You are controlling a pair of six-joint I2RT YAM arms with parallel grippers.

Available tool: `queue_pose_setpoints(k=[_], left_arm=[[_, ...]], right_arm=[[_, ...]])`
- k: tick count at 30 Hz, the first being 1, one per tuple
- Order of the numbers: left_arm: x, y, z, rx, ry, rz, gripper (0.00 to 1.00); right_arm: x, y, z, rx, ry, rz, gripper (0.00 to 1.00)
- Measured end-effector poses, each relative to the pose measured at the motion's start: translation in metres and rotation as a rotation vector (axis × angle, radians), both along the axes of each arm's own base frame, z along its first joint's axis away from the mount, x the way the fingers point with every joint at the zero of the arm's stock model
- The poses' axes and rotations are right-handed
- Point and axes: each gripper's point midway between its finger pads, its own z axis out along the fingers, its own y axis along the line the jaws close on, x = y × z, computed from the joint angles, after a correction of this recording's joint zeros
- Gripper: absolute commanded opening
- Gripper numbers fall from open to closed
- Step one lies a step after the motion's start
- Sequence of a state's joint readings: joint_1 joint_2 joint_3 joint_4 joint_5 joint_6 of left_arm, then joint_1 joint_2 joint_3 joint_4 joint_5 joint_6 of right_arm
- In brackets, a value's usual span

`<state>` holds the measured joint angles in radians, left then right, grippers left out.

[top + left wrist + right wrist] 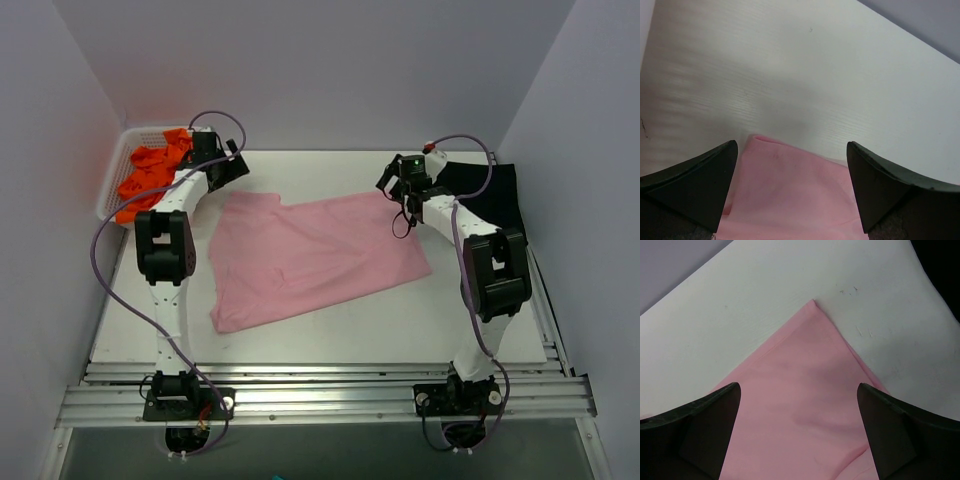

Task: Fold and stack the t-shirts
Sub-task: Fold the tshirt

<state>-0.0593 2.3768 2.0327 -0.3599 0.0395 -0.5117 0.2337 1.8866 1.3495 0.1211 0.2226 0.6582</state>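
A light pink t-shirt [305,255] lies spread flat on the white table. My left gripper [233,167] is open above its far left corner [790,195], fingers apart with the cloth between them, nothing gripped. My right gripper [403,190] is open above its far right corner [805,395], fingers apart, empty. A black t-shirt [490,195] lies at the far right, partly behind the right arm. Bright orange t-shirts [150,175] sit piled in the basket at the far left.
A white lattice basket [112,180] stands against the left wall at the back. White walls close in the table on three sides. A metal rail [320,395] runs along the near edge by the arm bases.
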Motion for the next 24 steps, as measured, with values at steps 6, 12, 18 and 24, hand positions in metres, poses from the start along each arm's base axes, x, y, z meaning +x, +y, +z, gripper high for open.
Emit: queue_pose_setpoints(k=[6, 12, 18, 24], left_arm=[[-0.004, 0.005, -0.006, 0.048, 0.023, 0.041, 0.92], [-0.006, 0.008, -0.018, 0.124, 0.117, 0.089, 0.91], [-0.023, -0.004, -0.044, 0.159, 0.234, 0.066, 0.88], [-0.027, -0.003, -0.051, 0.183, 0.29, 0.073, 0.8]], right_arm=[[-0.006, -0.009, -0.017, 0.013, 0.032, -0.007, 0.97], [-0.013, -0.018, -0.031, 0.023, 0.059, -0.016, 0.97], [-0.017, -0.029, -0.034, 0.037, 0.065, -0.034, 0.97], [-0.019, -0.036, -0.03, 0.057, 0.052, -0.041, 0.97]])
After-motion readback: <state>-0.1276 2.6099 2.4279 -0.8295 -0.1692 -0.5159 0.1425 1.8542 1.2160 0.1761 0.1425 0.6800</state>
